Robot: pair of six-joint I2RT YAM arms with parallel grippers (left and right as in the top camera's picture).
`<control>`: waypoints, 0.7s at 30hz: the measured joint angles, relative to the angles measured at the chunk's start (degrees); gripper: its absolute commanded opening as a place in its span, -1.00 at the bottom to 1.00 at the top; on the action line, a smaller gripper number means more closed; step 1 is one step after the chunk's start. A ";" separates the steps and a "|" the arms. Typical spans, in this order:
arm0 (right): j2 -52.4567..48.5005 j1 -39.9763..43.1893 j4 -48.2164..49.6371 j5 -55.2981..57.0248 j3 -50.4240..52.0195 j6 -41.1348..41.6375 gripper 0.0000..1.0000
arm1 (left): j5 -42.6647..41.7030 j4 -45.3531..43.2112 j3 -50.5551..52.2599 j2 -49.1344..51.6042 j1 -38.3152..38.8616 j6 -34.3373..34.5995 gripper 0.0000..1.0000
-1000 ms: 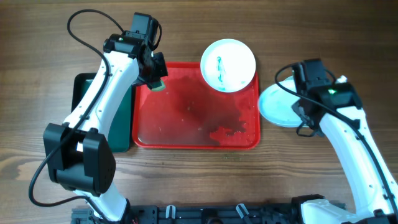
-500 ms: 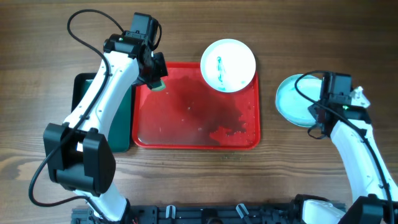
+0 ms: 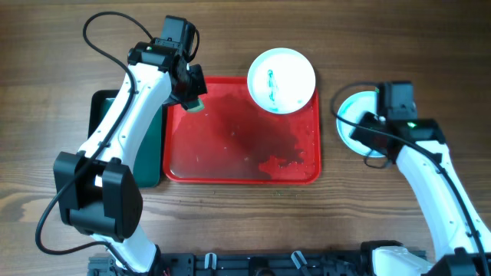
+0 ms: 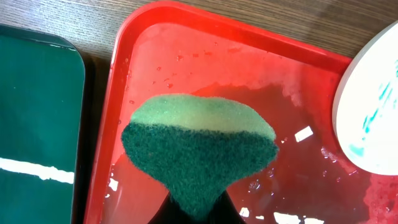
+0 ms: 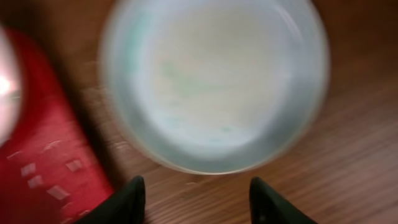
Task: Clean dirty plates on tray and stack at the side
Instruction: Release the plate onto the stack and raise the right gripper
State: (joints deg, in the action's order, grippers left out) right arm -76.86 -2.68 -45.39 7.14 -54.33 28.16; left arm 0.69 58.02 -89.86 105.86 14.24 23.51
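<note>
Streaked plate (image 3: 281,80) rests at the tray's (image 3: 230,178) far right corner: rigid, probably wet and slippery, best gripped at its overhanging rim. Left gripper (image 3: 192,98) clamps a sponge (image 4: 198,149) over the tray. Right gripper (image 5: 199,200) hangs spread and empty, right of the tray.

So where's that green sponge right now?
In the overhead view the sponge is pinched in the left hand, above the far-left corner of the red tray, just beside the dark green tray.

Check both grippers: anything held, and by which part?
Left gripper pinches the sponge at its narrowed bottom end. Right gripper open, holding nothing, above a plate.
</note>
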 measured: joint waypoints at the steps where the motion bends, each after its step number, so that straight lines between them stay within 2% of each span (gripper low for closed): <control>1: 0.00 -2.25 -0.17 -1.29 -1.84 -0.50 0.20 | 0.00 0.00 0.00 0.00 -0.02 0.00 -0.92; 5: -1.81 -7.98 -0.52 -6.16 -9.99 -2.80 0.20 | 0.00 0.02 0.02 0.00 -0.02 0.00 -0.92; 9: -12.98 -8.59 -0.48 -10.23 -20.04 -4.61 -0.04 | -0.02 -0.35 0.04 0.00 -0.02 0.00 -0.92; 11: -18.05 -8.59 1.11 -11.28 -21.90 -3.67 -0.18 | -0.02 -0.37 0.04 0.00 0.00 0.00 -0.92; 17: -29.73 -8.72 5.29 -12.85 -22.21 2.08 -0.24 | -0.02 -0.39 0.04 0.00 -0.02 0.00 -0.92; 21: -33.53 -9.35 9.31 -13.18 -22.23 4.24 -0.48 | -0.02 -0.39 0.04 0.00 0.00 0.00 -0.92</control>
State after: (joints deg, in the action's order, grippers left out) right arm -110.39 -12.03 -36.07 -6.04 -76.55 32.40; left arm 0.67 57.63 -89.82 105.86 14.24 23.51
